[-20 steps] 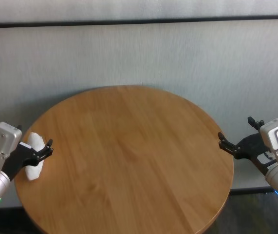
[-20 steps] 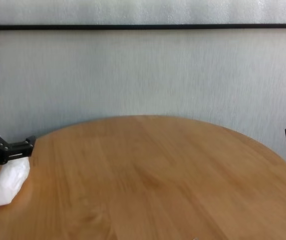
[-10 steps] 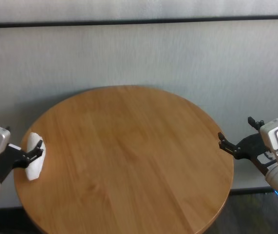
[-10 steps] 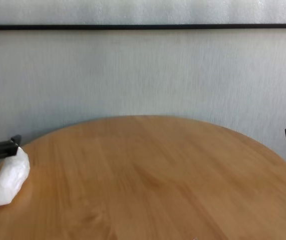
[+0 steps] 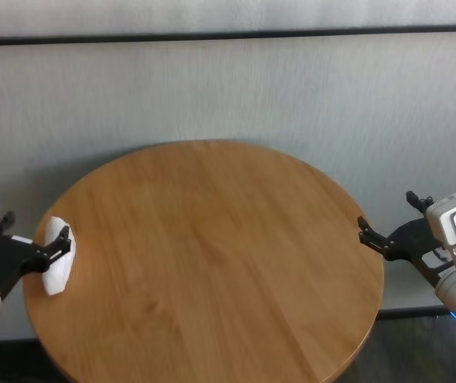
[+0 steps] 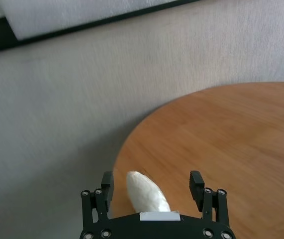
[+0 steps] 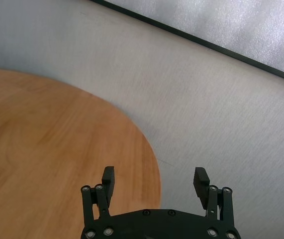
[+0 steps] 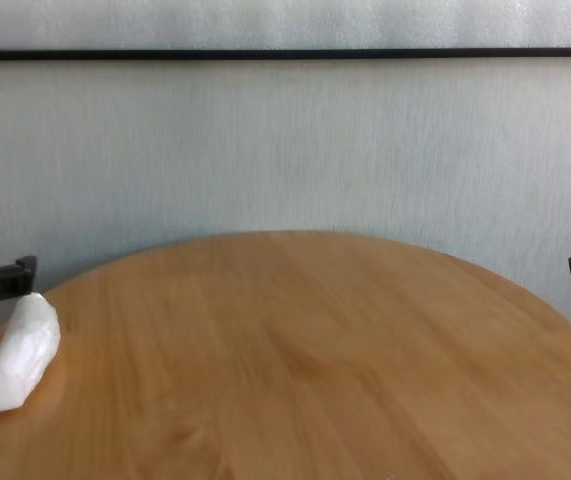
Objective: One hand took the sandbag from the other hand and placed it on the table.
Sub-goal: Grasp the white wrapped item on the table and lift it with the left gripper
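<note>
Retreating step, my read: sandbag (image 5: 57, 265) lies on the worktop (image 5: 212, 255) at its left edge, left hand (image 5: 50, 252) released, fingers open well above it. Right hand (image 5: 365, 230) idles released just off the worktop's right edge. Left wrist view: sandbag below spread fingers (image 6: 197, 182); back straight out, no snagging. Chest view: one sandbag, one worktop, two hands.

Smooth wood-grain table (image 5: 212, 263), crinkly white sandbag (image 5: 56, 267)
</note>
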Tool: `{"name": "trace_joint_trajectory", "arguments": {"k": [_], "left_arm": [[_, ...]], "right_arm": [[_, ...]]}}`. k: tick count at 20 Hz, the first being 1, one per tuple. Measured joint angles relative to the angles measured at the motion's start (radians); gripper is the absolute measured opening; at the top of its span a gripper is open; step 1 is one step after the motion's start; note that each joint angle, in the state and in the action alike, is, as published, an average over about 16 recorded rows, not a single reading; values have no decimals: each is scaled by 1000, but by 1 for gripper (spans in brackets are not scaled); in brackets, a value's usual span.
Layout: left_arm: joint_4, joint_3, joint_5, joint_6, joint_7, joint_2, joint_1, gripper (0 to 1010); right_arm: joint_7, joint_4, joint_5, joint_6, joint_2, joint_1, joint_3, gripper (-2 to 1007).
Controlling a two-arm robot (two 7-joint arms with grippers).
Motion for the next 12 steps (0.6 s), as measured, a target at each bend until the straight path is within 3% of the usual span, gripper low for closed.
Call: {"name": "trace_joint_trajectory", "arguments": {"k": [7,12], "left_arm": [[-39,-46,-88,110,-1,-43,22,1002],[-53,-66,-130,185,-3,-69,26,1002]], "right_arm": [[0,0,0,0,0,0,0,1001],[0,0,0,0,0,0,0,1001]]}}
